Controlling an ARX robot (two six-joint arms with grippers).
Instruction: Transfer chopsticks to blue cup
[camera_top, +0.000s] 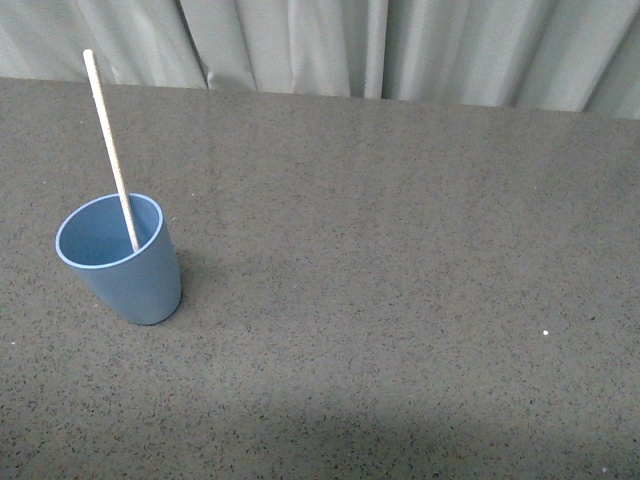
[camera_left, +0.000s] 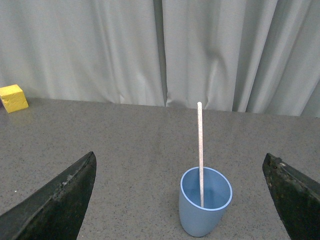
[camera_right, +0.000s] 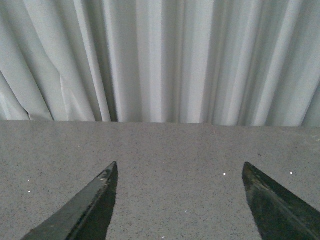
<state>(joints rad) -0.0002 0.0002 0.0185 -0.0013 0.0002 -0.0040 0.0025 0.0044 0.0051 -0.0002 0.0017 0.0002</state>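
Observation:
The blue cup (camera_top: 122, 261) stands upright on the grey speckled table at the left. The pale chopstick (camera_top: 110, 148) stands in it, leaning on the far rim, its upper half above the cup. Neither arm shows in the front view. In the left wrist view the cup (camera_left: 204, 209) and the chopstick (camera_left: 200, 150) lie ahead, between the black fingers (camera_left: 60, 200). My left gripper (camera_left: 180, 162) is open and empty, back from the cup. My right gripper (camera_right: 180, 167) is open and empty over bare table.
A yellow block (camera_left: 13, 98) sits at the table's far edge in the left wrist view. A grey-white curtain (camera_top: 330, 45) hangs behind the table's back edge. A small white speck (camera_top: 545, 332) lies on the table at the right.

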